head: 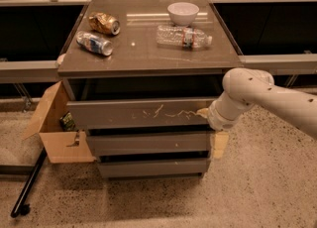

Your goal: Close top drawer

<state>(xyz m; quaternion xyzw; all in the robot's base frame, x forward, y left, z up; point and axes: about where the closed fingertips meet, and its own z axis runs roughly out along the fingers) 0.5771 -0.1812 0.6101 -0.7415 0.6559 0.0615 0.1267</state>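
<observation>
The top drawer (124, 114) is a wide grey flat front with whitish scratch marks at its middle-right. It stands well out from the cabinet, with a dark gap above it. My gripper (204, 114) is at the drawer front's right end, touching the panel, at the tip of the white arm (262, 98) that comes in from the right. One yellowish finger (219, 144) hangs down beside the lower drawers.
Two plainer drawer fronts (148, 143) sit below. On the cabinet top (143, 48) lie two crushed cans (94, 42), a plastic bottle (184, 36) and a white bowl (183, 13). An open cardboard box (57, 128) stands at the cabinet's left. A black pole (27, 185) lies on the floor.
</observation>
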